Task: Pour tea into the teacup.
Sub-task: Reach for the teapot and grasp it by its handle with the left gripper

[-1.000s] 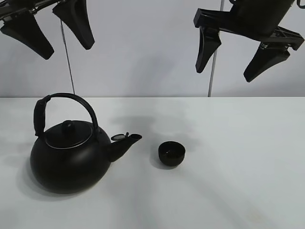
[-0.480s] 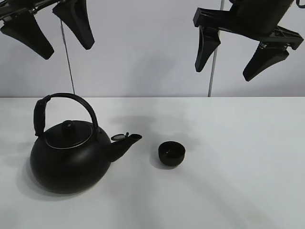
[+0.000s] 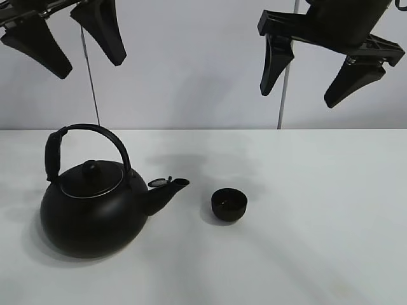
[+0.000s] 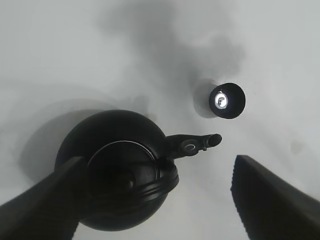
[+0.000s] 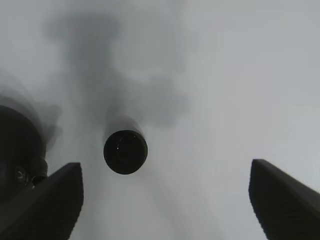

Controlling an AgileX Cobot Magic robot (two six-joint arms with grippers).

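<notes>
With left gripper (image 3: 90, 67) and right gripper (image 3: 299, 98) wide open, empty, we'd grab the heavy-looking kettle (image 3: 89, 219) by its handle (image 3: 89, 129).

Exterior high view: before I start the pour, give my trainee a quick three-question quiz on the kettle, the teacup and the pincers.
1. Multiple choice: the spout of the kettle points: A) toward the teacup; B) away from it; C) straight up.
2. True or false: the left pincer and the right pincer both hang open above the table, holding nothing.
3. Short answer: does the spout touch the teacup?

Key: 1) A. 2) True. 3) No, bare table shows between them.
</notes>
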